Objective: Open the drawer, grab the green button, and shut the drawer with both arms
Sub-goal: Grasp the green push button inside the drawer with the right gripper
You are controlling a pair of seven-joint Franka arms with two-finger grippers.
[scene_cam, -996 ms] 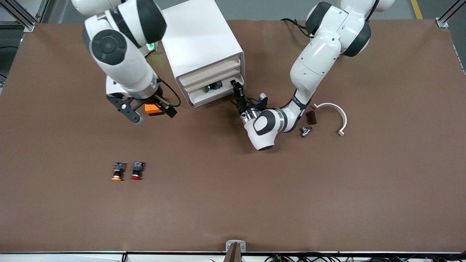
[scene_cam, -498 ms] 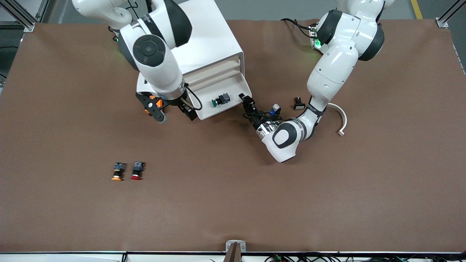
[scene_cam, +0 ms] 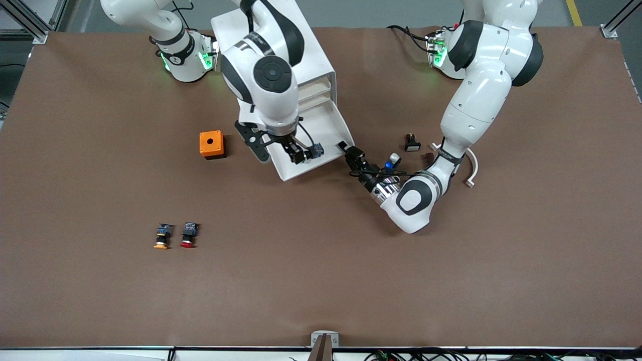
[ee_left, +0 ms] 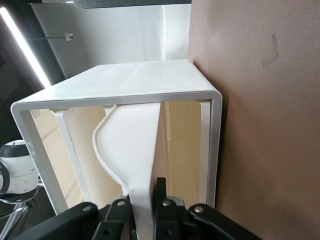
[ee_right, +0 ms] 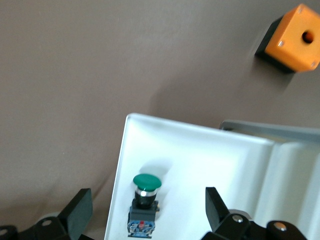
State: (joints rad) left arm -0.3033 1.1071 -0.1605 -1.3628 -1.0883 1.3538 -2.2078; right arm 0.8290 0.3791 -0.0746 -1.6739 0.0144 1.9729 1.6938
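Note:
The white drawer cabinet [scene_cam: 313, 55] stands toward the arms' bases, with its bottom drawer [scene_cam: 326, 125] pulled out. My left gripper [scene_cam: 351, 149] is shut on the drawer's front wall [ee_left: 135, 150], which sits pinched between its fingers; the gripper [ee_left: 145, 200] shows at the edge of the left wrist view. The green-capped button [ee_right: 145, 200] lies on its side in the drawer; only its black-and-blue body [scene_cam: 316, 149] shows in the front view. My right gripper [scene_cam: 279, 150] hangs open over the drawer, its fingers [ee_right: 75, 210] on either side of the button without touching it.
An orange box [scene_cam: 211, 144] sits beside the drawer toward the right arm's end, also in the right wrist view [ee_right: 295, 37]. Orange-capped [scene_cam: 160, 236] and red-capped [scene_cam: 188, 234] buttons lie nearer the front camera. A small black part [scene_cam: 412, 143] and a white curved clamp [scene_cam: 471, 165] lie by the left arm.
My left gripper has pulled the drawer farther out toward the front camera. My right arm has swung from over the orange box to over the open drawer and the button.

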